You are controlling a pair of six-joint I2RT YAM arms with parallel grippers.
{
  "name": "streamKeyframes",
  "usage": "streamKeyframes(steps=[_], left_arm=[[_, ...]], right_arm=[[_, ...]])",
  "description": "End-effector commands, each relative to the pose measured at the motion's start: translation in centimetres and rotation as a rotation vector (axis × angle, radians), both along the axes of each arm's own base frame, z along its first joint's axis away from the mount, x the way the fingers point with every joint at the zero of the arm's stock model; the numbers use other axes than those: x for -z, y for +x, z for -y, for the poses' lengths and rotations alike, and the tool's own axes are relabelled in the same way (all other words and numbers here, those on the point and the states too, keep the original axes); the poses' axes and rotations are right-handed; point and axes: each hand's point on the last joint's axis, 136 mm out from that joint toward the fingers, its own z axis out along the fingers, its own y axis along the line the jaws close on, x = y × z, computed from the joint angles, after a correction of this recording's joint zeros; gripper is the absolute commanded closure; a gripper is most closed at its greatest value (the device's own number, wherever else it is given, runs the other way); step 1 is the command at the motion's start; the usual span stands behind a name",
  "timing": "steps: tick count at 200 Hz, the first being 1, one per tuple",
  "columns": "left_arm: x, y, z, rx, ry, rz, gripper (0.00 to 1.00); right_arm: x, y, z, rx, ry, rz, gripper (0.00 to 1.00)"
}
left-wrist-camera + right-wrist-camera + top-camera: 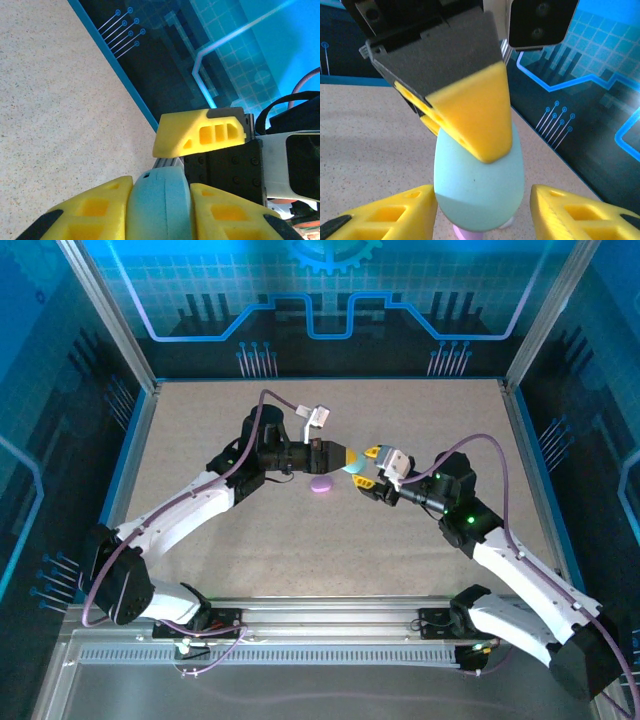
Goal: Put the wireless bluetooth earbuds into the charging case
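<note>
Left gripper [160, 212] clamped on teal charging case [477, 185] above table [200, 440] centre, right gripper [482, 215] jaws apart flanking it from three o'clock, purple case [321, 485] lying at eight o'clock.

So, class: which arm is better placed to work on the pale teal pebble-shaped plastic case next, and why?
Right, probably. The left gripper is shut on the pale teal pebble-shaped plastic case, while the right gripper faces it, jaws open and empty on either side.
</note>
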Motion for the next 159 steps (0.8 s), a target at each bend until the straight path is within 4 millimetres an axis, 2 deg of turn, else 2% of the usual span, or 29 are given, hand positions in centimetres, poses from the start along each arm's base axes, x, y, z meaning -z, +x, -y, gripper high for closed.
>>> streamKeyframes(steps=[1, 61, 103, 114, 123, 143, 159], left_arm=[[-1.2, -0.9, 0.0, 0.033, -0.030, 0.018, 0.82], [-1.6, -1.1, 0.0, 0.038, -0.038, 0.026, 0.82], [-1.5, -1.2, -0.1, 0.037, -0.031, 0.038, 0.80], [-1.5, -1.2, -0.2, 0.037, -0.028, 0.049, 0.75], [-1.5, -1.2, -0.2, 0.034, -0.022, 0.063, 0.64], [-1.6, -1.5, -0.6, 0.036, 0.002, 0.145, 0.54], [-2.1, -2.1, -1.0, 0.049, 0.012, 0.278, 0.49]], right_arm=[[-1.7, 0.0, -0.2, -0.018, 0.046, 0.036, 0.47], [-1.1, 0.4, -0.4, -0.022, 0.039, 0.010, 0.49], [-1.4, -0.1, -0.5, -0.042, 0.048, 0.002, 0.58], [-1.4, -0.3, -0.6, -0.052, 0.047, -0.008, 0.59], [-1.4, -0.5, -0.6, -0.064, 0.046, -0.022, 0.60], [-1.1, -1.2, -0.9, -0.138, 0.055, -0.105, 0.60], [-0.9, -1.9, -1.1, -0.221, 0.072, -0.221, 0.61]])
